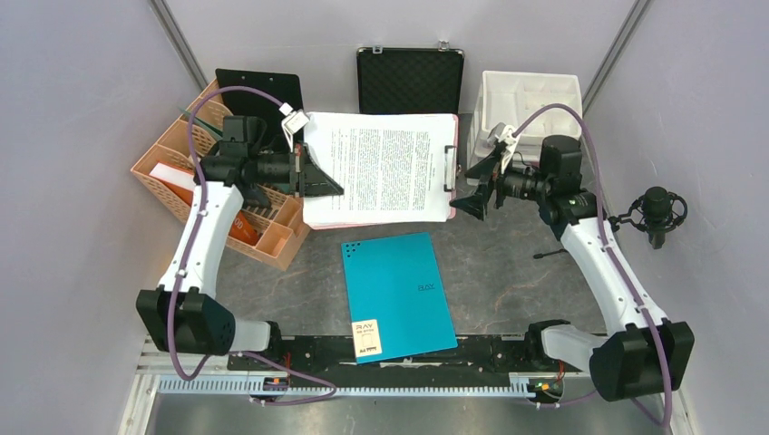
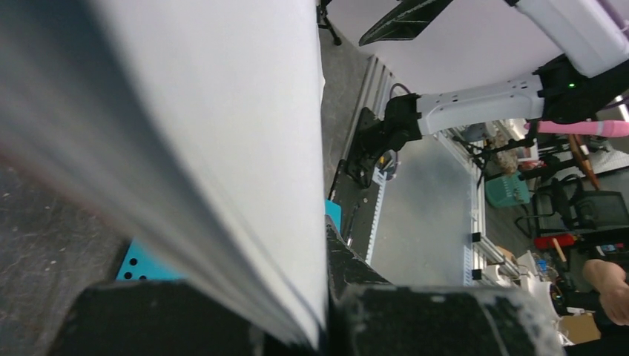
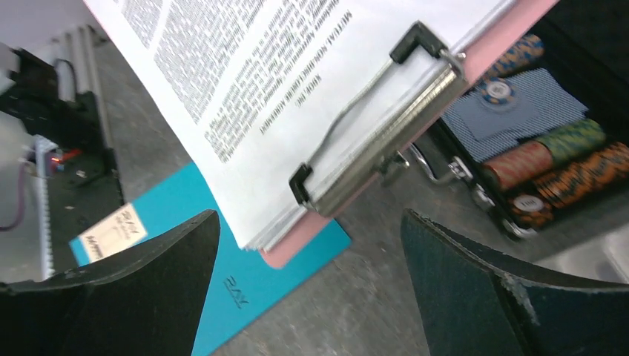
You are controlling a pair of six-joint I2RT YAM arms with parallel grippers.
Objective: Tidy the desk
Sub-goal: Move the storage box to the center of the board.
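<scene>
Bench (image 1: 508, 272), dark grey and mottled, fills the floor of the pale-walled cell, from the rail at 6 o'clock back to the wall at 12. Nearest, just left of 6 o'clock, lies a teal folder (image 1: 399, 290) with a small label (image 1: 366, 337) at its near corner. Just beyond it, at the centre, a paper stack (image 1: 381, 168) of printed pages sits on a pink clipboard (image 3: 519, 26), held by a metal clip (image 3: 386, 141) on the 3 o'clock edge. The left fingers (image 1: 322, 181) are clenched on the stack's 9 o'clock edge. The right fingers (image 1: 472, 207) are released and spread wide, just beside the clip and not touching it. An orange organiser (image 1: 150, 172) stands at 9 o'clock and a microphone (image 1: 658, 210) at 3. At 11 o'clock a black board (image 1: 258, 91) leans. At 12 o'clock is a black foam-lined case (image 1: 410, 80); its base holds poker chips (image 3: 571, 141) under the clipboard. A white tray (image 1: 481, 118) sits at 1 o'clock.
</scene>
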